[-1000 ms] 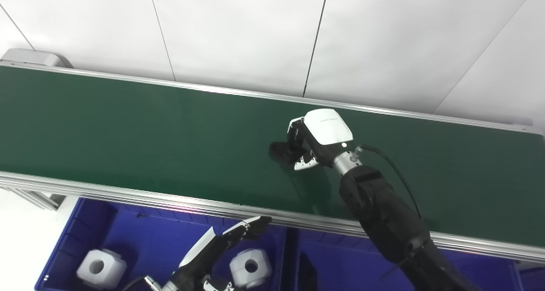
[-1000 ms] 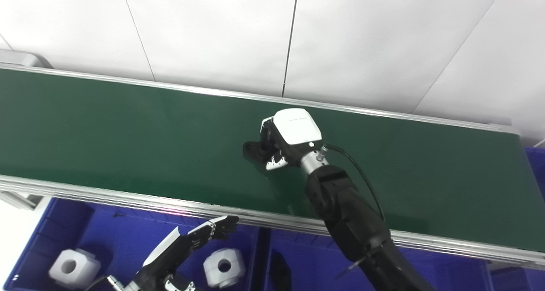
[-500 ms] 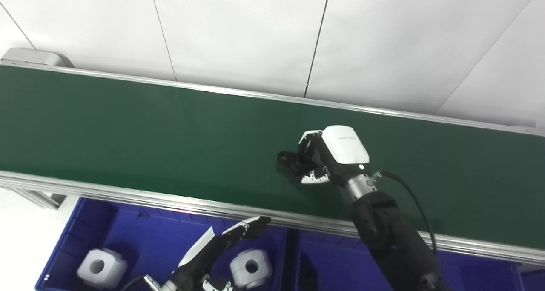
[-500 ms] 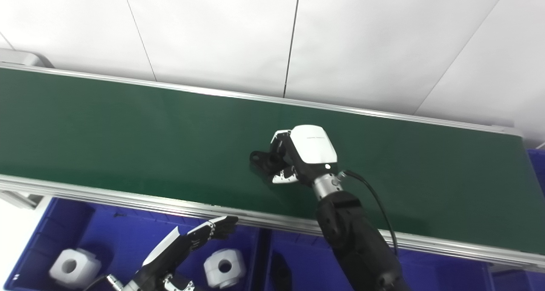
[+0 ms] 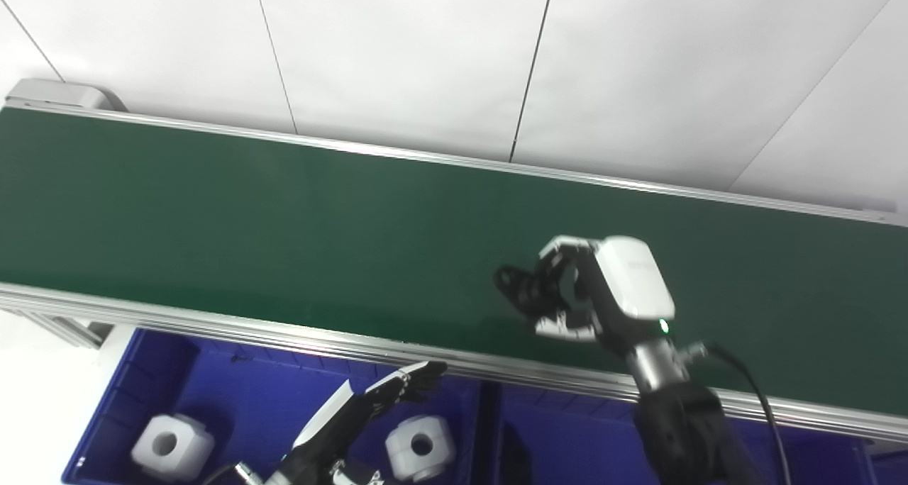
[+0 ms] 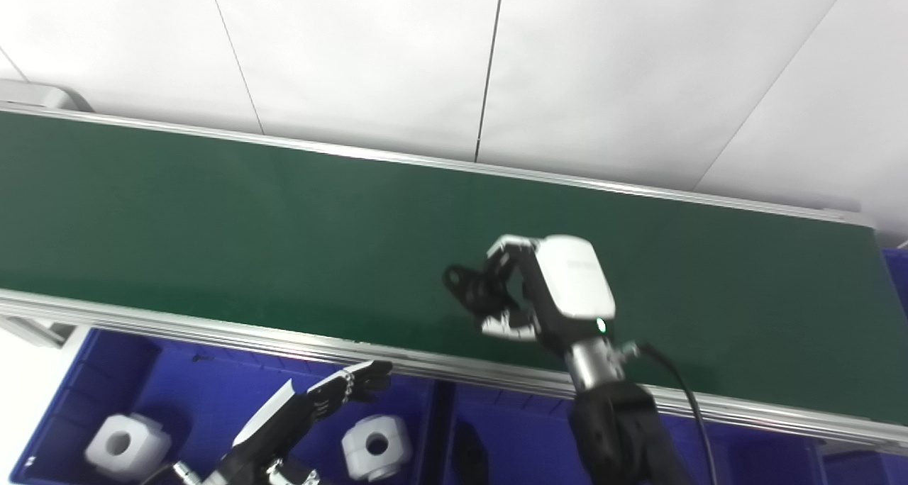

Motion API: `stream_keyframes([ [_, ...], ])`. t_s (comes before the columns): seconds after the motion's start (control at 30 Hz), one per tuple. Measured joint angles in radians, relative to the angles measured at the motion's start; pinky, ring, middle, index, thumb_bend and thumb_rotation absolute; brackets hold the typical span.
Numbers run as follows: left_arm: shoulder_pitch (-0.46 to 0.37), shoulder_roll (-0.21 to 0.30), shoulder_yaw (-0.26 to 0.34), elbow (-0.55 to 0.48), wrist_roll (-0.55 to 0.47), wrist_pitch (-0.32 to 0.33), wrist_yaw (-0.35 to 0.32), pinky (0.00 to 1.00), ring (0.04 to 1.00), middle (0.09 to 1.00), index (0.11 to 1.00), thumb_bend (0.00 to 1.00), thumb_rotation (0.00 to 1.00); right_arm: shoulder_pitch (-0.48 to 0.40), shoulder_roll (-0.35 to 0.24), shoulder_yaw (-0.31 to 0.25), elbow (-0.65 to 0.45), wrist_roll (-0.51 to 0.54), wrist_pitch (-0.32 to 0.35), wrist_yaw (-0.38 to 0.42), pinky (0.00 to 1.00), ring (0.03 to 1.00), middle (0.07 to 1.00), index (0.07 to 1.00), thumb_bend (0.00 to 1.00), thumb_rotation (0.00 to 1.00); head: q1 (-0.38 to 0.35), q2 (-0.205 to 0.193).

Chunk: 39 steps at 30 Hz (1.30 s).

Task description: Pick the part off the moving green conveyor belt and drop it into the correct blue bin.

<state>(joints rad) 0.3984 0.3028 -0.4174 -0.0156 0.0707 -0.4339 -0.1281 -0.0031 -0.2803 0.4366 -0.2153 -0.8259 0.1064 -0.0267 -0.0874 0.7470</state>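
A line of small writing is seen on the white back shell of the right hand (image 5: pixel 603 297), but it cannot be read. A small black part (image 5: pixel 521 291) is grasped in the curled fingers (image 5: pixel 560 258) of that hand, above the green conveyor belt (image 5: pixel 213 223). The part is dark and glossy, with a rounded loop-like end projecting left beyond the fingertips; its long axis cannot be told, most of it being hidden inside the grasp. The left hand (image 5: pixel 369 407) is held with fingers extended and apart, grasping nothing, over the left blue bin (image 5: pixel 234 400). Two white blocks with round holes (image 5: pixel 167 444) are seen below those fingers. Another blue bin (image 5: pixel 567 442) lies below the right hand.
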Motion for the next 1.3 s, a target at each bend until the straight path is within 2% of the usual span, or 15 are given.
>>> stream_keyframes([
  [0.07,0.001,0.0,0.005,-0.002,-0.005,0.0,-0.009,0.8,0.845,0.887,0.877,0.9,0.29,0.042,-0.009,-0.006,-0.036,0.0,0.0,0.01,0.17,0.242,0.472,0.485,0.53,0.0,-0.005,0.006],
  [0.1,0.001,0.0,0.009,-0.003,-0.008,0.0,-0.012,0.8,0.845,0.886,0.875,0.9,0.3,0.059,-0.013,-0.008,-0.052,0.0,0.0,0.016,0.18,0.241,0.471,0.484,0.53,0.0,-0.008,0.024],
  [0.27,0.003,-0.001,0.029,-0.026,-0.031,0.0,-0.037,0.79,0.838,0.881,0.877,0.89,0.29,0.132,-0.038,-0.011,-0.123,-0.012,-0.013,0.019,0.13,0.185,0.469,0.483,0.53,0.0,-0.038,0.048],
  [0.5,0.005,-0.001,0.07,-0.042,-0.062,0.0,-0.077,0.79,0.841,0.879,0.875,0.9,0.28,0.291,-0.076,-0.006,-0.222,-0.011,-0.032,0.1,0.18,0.242,0.471,0.485,0.53,0.0,-0.064,0.068],
  [0.6,0.003,-0.002,0.08,-0.048,-0.064,0.0,-0.09,0.78,0.84,0.878,0.874,0.88,0.29,0.351,-0.072,-0.007,-0.239,-0.023,-0.033,0.106,0.18,0.236,0.47,0.485,0.53,0.0,-0.069,0.075],
  [0.67,0.002,-0.002,0.087,-0.059,-0.067,0.0,-0.101,0.8,0.845,0.885,0.877,0.88,0.29,0.378,-0.069,-0.006,-0.246,-0.04,-0.034,0.107,0.19,0.233,0.469,0.485,0.53,0.0,-0.083,0.095],
  [0.8,-0.006,-0.004,0.099,-0.066,-0.087,0.001,-0.122,0.79,0.838,0.882,0.874,0.88,0.29,0.392,-0.071,-0.001,-0.237,-0.109,-0.047,0.102,0.16,0.202,0.469,0.484,0.53,0.0,-0.091,0.106],
  [0.87,-0.01,-0.009,0.107,-0.066,-0.089,0.0,-0.127,0.78,0.836,0.881,0.876,0.88,0.3,0.393,-0.075,0.003,-0.212,-0.151,-0.075,0.07,0.14,0.194,0.469,0.484,0.53,0.0,-0.092,0.109],
  [0.93,-0.016,-0.016,0.113,-0.067,-0.089,0.001,-0.13,0.78,0.837,0.882,0.877,0.87,0.29,0.397,-0.08,0.004,-0.178,-0.186,-0.099,0.034,0.12,0.181,0.469,0.483,0.53,0.0,-0.1,0.142],
  [0.97,-0.018,-0.019,0.115,-0.069,-0.089,0.001,-0.131,0.78,0.836,0.882,0.877,0.87,0.29,0.4,-0.082,0.003,-0.165,-0.197,-0.105,0.021,0.12,0.177,0.469,0.483,0.53,0.0,-0.1,0.143],
  [1.0,-0.019,-0.023,0.117,-0.071,-0.089,0.003,-0.134,0.78,0.834,0.881,0.877,0.87,0.3,0.403,-0.083,0.002,-0.154,-0.209,-0.108,0.008,0.11,0.174,0.469,0.483,0.53,0.0,-0.109,0.165],
  [1.07,-0.019,-0.025,0.118,-0.087,-0.089,0.018,-0.138,0.78,0.833,0.879,0.876,0.87,0.3,0.402,-0.082,0.001,-0.125,-0.229,-0.113,-0.009,0.12,0.174,0.469,0.482,0.53,0.0,-0.109,0.166],
  [1.1,-0.019,-0.025,0.12,-0.1,-0.09,0.028,-0.14,0.78,0.834,0.876,0.874,0.88,0.29,0.399,-0.083,0.0,-0.111,-0.243,-0.113,-0.015,0.12,0.175,0.469,0.483,0.53,0.0,-0.117,0.19],
  [1.2,-0.022,-0.025,0.126,-0.13,-0.108,0.068,-0.149,0.78,0.837,0.872,0.872,0.89,0.3,0.386,-0.086,-0.003,-0.094,-0.264,-0.113,-0.001,0.16,0.201,0.469,0.484,0.53,0.0,-0.123,0.209],
  [1.3,-0.025,-0.027,0.131,-0.151,-0.11,0.093,-0.152,0.78,0.836,0.87,0.869,0.9,0.3,0.37,-0.09,-0.003,-0.094,-0.266,-0.112,0.047,0.22,0.246,0.469,0.484,0.53,0.0,-0.124,0.221],
])
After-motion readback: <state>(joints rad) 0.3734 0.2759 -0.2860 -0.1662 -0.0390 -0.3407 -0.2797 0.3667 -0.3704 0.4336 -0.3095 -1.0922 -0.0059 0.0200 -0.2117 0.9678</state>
